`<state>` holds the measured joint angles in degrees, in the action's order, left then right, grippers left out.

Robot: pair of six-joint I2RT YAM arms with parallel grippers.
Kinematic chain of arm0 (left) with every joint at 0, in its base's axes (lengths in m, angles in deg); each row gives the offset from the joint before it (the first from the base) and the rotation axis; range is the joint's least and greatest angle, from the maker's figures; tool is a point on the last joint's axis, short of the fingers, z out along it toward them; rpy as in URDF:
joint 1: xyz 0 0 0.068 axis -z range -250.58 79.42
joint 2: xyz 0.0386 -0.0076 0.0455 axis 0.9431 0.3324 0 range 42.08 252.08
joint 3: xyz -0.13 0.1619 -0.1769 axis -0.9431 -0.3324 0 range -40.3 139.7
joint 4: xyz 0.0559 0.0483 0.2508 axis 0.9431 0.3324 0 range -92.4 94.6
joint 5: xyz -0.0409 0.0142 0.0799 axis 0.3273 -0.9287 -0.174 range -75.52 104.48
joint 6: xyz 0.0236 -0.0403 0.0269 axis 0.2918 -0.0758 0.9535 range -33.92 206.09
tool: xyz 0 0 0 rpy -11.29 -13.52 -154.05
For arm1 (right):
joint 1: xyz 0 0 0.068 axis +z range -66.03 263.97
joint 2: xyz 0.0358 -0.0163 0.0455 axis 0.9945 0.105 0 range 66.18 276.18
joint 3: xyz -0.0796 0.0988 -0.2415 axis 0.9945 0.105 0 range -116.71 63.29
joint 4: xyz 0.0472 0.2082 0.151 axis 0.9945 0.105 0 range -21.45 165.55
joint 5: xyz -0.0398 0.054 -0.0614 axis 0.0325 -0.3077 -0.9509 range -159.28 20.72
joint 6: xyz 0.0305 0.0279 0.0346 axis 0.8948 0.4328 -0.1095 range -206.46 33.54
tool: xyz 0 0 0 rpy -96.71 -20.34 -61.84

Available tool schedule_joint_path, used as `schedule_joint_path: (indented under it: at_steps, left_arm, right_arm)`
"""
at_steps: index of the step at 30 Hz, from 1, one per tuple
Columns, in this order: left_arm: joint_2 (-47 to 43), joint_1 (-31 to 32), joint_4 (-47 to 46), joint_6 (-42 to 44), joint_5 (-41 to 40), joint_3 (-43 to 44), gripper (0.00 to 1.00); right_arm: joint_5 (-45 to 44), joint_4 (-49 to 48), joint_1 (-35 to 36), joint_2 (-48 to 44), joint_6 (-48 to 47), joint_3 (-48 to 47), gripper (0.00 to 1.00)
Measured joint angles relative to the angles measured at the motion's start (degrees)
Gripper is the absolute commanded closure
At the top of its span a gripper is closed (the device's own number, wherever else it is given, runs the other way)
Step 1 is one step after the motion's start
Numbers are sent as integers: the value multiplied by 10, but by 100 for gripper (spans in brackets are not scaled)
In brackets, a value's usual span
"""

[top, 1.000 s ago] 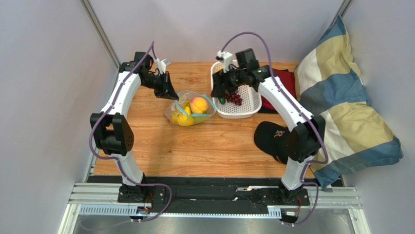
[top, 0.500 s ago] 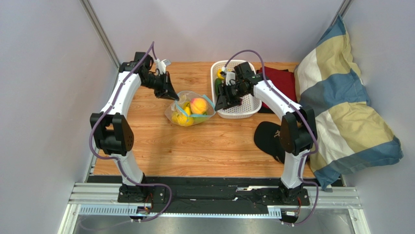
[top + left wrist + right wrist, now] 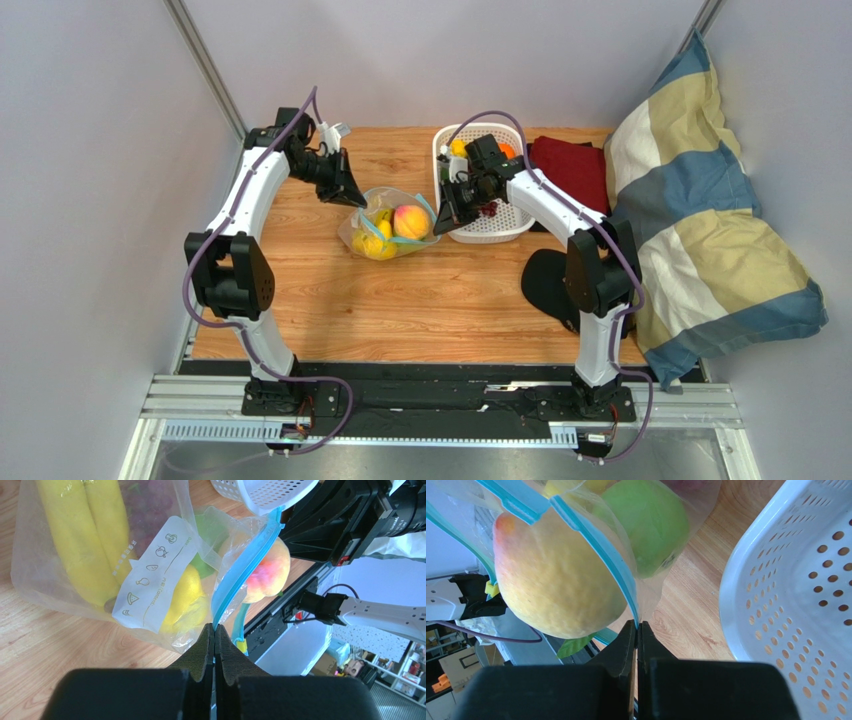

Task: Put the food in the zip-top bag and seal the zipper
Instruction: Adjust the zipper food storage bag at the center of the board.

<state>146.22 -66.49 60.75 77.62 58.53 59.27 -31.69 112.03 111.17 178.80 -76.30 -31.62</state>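
Clear, crinkly zip-top bag (image 3: pixel 372 238) lies on the tabletop (image 3: pixel 400 300), about mid-width and nearer the far edge, mouth open. Teal-blue zipper (image 3: pixel 246 572) is unsealed, its two strips apart. Inside are a yellow banana bunch (image 3: pixel 75 535), a round yellow fruit (image 3: pixel 186 597), a green fruit (image 3: pixel 653 522) and purple grapes (image 3: pixel 150 500). An orange-pink peach (image 3: pixel 409 220) sits at the mouth, between the strips.

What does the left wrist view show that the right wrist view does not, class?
Only the left wrist view: the bananas, the bag's white printed label, and the left gripper shut on the zipper. Only the right wrist view: the right gripper shut on that strip, with the round green fruit close behind. Both: the zip-top bag, its zipper, the orange-pink fruit at its mouth, the white basket and the wooden table.
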Motion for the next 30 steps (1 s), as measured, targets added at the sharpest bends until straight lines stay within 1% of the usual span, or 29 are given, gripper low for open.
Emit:
schedule_joint_path:
  at_steps: [4, 7, 10, 14, 16, 18, 21, 23, 27, 29, 30]
  left_arm:
    - [-9, 0, 7, 10, -17, 0, 100]
    - [-18, 5, 25, 30, -49, 14, 100]
    - [-21, 17, 61, 68, -91, 70, 100]
    - [-36, 54, 100, 129, -158, 156, 100]
    - [-61, 74, 111, 164, -187, 180, 100]
    - [-88, 90, 117, 188, -203, 183, 100]
    - [-108, 92, 131, 209, -201, 182, 100]
    - [-105, 90, 134, 215, -182, 177, 100]
    - [-71, 87, 140, 220, -148, 169, 96]
    - [-44, 87, 142, 223, -130, 167, 91]
    - [-30, 87, 142, 226, -120, 167, 91]
  right_arm:
    - [17, -3, -3, -2, 11, 0, 100]
    - [35, -15, -3, -17, 36, -1, 100]
    - [51, -25, 1, -39, 66, -24, 100]
    - [66, -53, 15, -76, 112, -70, 100]
    - [75, -67, 22, -99, 136, -90, 100]
    - [80, -79, 31, -111, 151, -96, 100]
    - [84, -95, 42, -117, 177, -96, 100]
    - [84, -104, 48, -111, 194, -92, 100]
    - [84, -132, 56, -85, 236, -78, 100]
    - [84, -143, 58, -66, 259, -71, 100]
    - [84, -145, 58, -57, 267, -70, 100]
